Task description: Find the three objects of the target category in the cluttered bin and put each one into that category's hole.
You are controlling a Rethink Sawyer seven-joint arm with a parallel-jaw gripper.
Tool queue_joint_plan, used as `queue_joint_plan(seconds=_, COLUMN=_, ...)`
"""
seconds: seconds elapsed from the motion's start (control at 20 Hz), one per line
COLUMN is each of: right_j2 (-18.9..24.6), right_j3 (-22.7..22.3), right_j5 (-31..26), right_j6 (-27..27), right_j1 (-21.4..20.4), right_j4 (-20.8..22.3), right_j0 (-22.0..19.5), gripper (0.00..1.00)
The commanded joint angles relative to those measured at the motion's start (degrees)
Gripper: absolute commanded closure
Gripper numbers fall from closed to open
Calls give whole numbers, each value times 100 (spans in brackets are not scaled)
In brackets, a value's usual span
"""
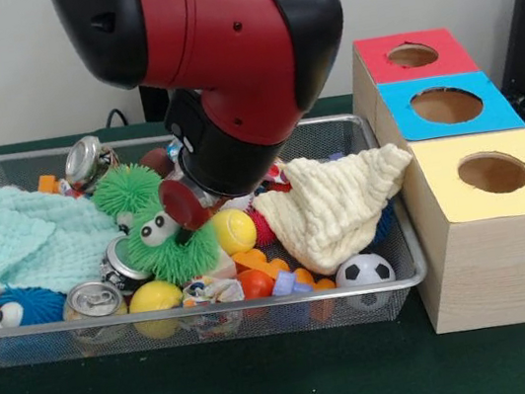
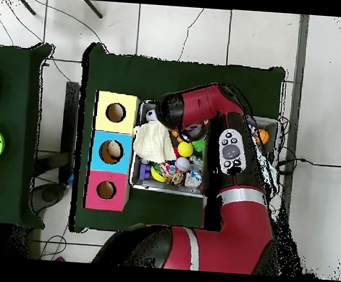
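You see the arm (image 1: 220, 54) hanging low over the middle of the bin (image 1: 410, 278), its red and black body filling the upper part of the front view. The gripper is hidden under that body only from above; in the front view it shows at the green spiky toy, its pincer told to close nearly all the way, but you cannot tell whether it has hold of anything.

The bin sits on the green table (image 1: 272, 385), just beside the wooden box (image 1: 491, 251) with three holes: the yellow top (image 1: 494, 175) nearest the camera, the blue (image 1: 448, 106) in the middle, the red (image 1: 412, 55) farthest. From above, the box (image 2: 112, 151) lies along one side of the bin (image 2: 135, 184).

Inside, you find a mint cloth (image 1: 19, 236) at the left end and a cream cloth (image 1: 334, 206) draped at the right end, touching the rim by the box. A green spiky toy (image 1: 163, 233) with eyes stands in the middle, below the arm. Along the front wall lie a blue fuzzy toy (image 1: 20, 307), a can (image 1: 92, 302), a yellow ball (image 1: 154, 296) and a small football (image 1: 364, 271). Another can (image 1: 89, 159) rests at the back left.

A yellow rounded thing (image 1: 234, 229) sits just right of the green toy; you cannot tell if it is the duck. No duck shows clearly in either view.
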State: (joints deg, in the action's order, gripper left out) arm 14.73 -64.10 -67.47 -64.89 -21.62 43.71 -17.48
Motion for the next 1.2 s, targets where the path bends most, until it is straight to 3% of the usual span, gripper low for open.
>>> queue_joint_plan(seconds=0.05, right_j2=-146, right_j3=91, right_j5=-637, right_j6=625, right_j1=232, right_j4=238, right_j0=97, gripper=100)
queue_joint_plan(seconds=0.35, right_j2=-137, right_j3=28, right_j5=-385, right_j6=389, right_j1=164, right_j4=90, right_j0=120, gripper=100)
queue_joint_plan(seconds=0.75, right_j2=600, right_j3=-1129, right_j5=65, right_j6=412, right_j1=-855, right_j4=-1275, right_j0=-410, gripper=100)
queue_joint_plan(seconds=0.95, right_j2=833, right_j3=-1353, right_j5=285, right_j6=196, right_j1=-873, right_j4=-1768, right_j0=-494, gripper=100)
queue_joint_plan(seconds=1.2, right_j2=883, right_j3=-1211, right_j5=178, right_j6=157, right_j1=-811, right_j4=-2020, right_j0=-437, gripper=100)
